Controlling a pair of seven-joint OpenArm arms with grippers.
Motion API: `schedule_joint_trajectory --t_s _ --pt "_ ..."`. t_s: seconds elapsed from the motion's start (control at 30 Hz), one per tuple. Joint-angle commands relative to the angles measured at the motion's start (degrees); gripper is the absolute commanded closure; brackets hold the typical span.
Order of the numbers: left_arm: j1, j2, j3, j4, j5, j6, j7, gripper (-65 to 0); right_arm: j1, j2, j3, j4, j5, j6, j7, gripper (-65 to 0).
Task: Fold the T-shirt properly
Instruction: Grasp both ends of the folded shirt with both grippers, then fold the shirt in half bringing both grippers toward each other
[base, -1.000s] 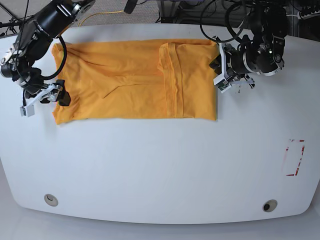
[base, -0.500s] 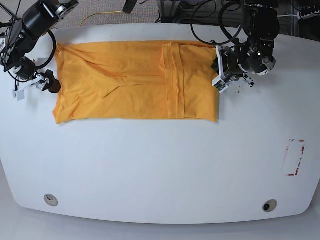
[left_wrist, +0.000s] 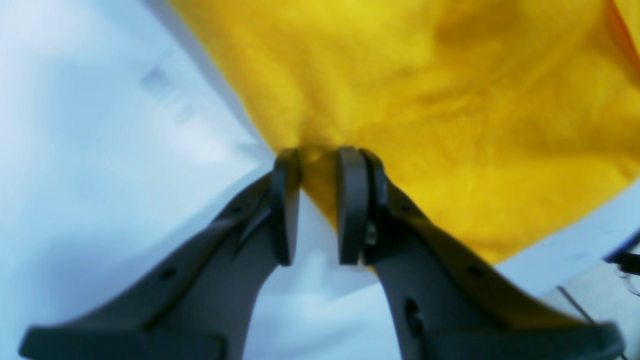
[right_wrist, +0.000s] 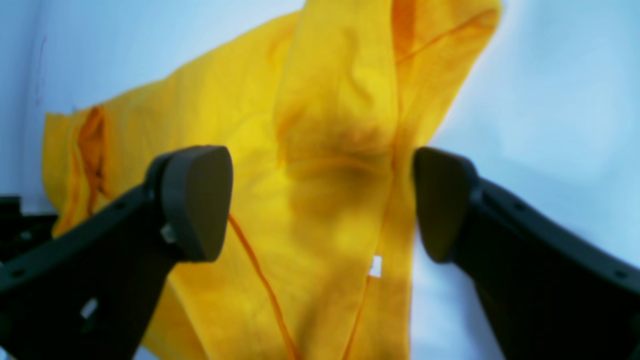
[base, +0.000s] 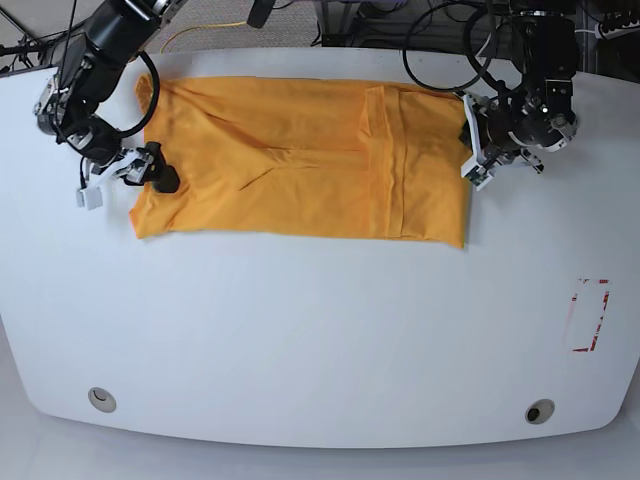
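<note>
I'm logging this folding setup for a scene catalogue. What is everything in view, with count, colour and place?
Plain orange-yellow short-sleeved T-shirt: one, orange-yellow, partly folded across the far half of the table.
White table: one, white, filling the base view.
Red-and-white rectangular marking: one, on the table's right side in the base view.
Round fittings: two, near the table's front corners.
Yellow cable: one, on the floor behind the table.
Left gripper: one, dark grey, nearly closed, pinching the shirt's edge.
Right gripper: one, black, jaws wide over the shirt's other end.
</note>
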Motion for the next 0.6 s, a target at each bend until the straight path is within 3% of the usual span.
schedule_joint_trajectory --t_s 0.0,0.17,0.37,0.47,0.53,0.57 --pt "-0.22 -0.35 -0.07 0.69 0.01 -0.06 0.47 -10.7 -1.92 -2.81 -3.23 6.35 -2.62 -0.71 -3.61 -53.9" --pt "-0.22 -0.26 0.02 0.69 0.01 -0.06 0.47 -10.7 -4.38 -5.19 -5.78 10.22 -2.62 -0.71 -3.61 -53.9" --pt "-0.22 -0.26 -0.07 0.69 0.01 -0.06 0.47 -10.7 -5.79 -5.1 -5.78 10.22 -2.62 -0.71 -3.52 -52.0" --pt "-0.14 -0.17 -0.07 0.69 0.01 -0.06 0.47 -10.7 -5.79 -5.01 -5.78 10.22 -2.62 -0.71 -3.35 -36.8" --pt "-0.14 -0.17 -0.16 0.6 0.1 -0.06 0.47 -10.7 -5.44 -4.92 -5.78 10.22 -2.88 -0.71 -3.17 -16.8" --pt "-0.22 -0.17 -0.16 0.6 0.1 -0.06 0.47 -10.7 -5.35 -4.83 -5.87 10.22 -2.88 -0.71 -3.17 -10.1"
